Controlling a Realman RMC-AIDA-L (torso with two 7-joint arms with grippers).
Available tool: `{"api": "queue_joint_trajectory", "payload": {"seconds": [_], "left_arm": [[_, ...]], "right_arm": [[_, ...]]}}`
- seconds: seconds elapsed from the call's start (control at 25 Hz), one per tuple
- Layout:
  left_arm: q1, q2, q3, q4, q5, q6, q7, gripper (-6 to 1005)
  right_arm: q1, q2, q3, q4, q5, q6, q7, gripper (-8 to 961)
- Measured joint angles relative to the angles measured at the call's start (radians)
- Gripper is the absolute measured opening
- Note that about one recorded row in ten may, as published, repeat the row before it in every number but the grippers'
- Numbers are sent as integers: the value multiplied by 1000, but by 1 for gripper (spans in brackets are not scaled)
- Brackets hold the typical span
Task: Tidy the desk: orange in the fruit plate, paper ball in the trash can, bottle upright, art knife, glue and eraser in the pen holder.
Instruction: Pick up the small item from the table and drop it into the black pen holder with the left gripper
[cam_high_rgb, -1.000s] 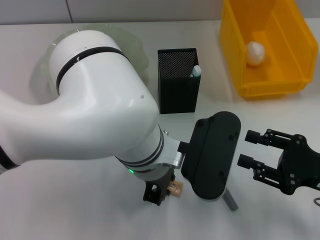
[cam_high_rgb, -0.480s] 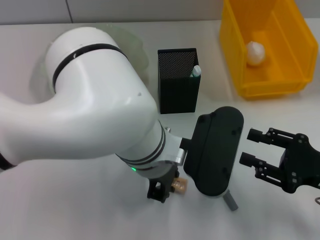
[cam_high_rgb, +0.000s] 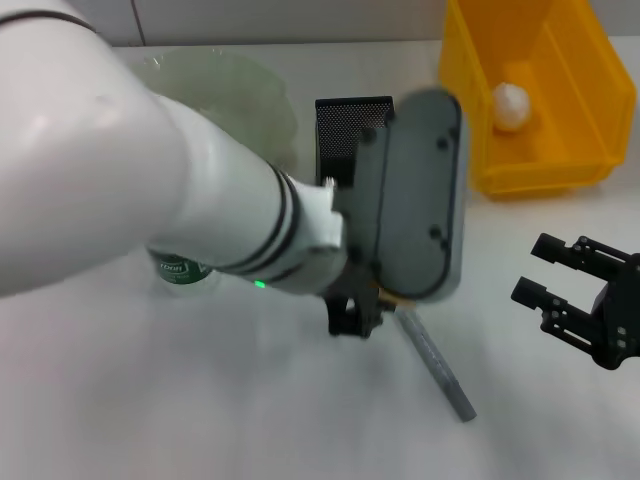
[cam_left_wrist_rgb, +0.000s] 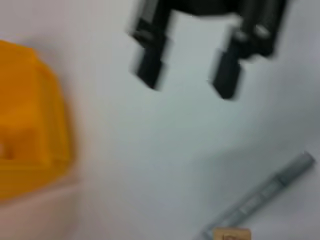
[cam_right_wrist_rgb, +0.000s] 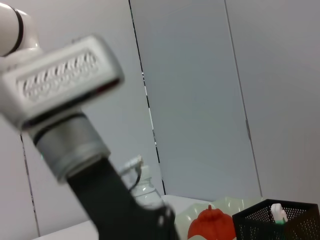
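Note:
My left gripper (cam_high_rgb: 358, 316) hangs above the table just in front of the pen holder (cam_high_rgb: 338, 122), shut on the tan eraser (cam_left_wrist_rgb: 231, 234); only a sliver of it shows beside the fingers. The grey art knife (cam_high_rgb: 436, 366) lies on the table below and to the right. The glue (cam_right_wrist_rgb: 278, 214) stands in the pen holder. The orange (cam_right_wrist_rgb: 212, 225) sits in the fruit plate (cam_high_rgb: 232, 88). The bottle (cam_high_rgb: 184, 270) stands upright, mostly hidden by my left arm. The paper ball (cam_high_rgb: 510, 105) lies in the yellow trash can (cam_high_rgb: 545, 178). My right gripper (cam_high_rgb: 535, 268) waits open at the right.
My bulky left arm covers the left half of the head view and much of the pen holder. The trash can stands at the back right, close to the pen holder. White table surface lies between the art knife and my right gripper.
My left arm has risen from the table with the eraser and swung back toward the pen holder, uncovering the art knife. My right gripper has drifted slightly to the right.

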Motion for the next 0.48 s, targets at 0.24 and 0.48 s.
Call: {"api": "queue_joint_trajectory", "payload": {"seconds": [0.24, 0.48], "left_arm": [[74, 2, -111, 66, -41, -36, 62, 265], [91, 4, -223, 56, -140, -122, 78, 265]], "right_arm": [[1, 0, -5, 0, -1, 1, -2, 569], [4, 1, -8, 0, -3, 0, -2, 569]]}}
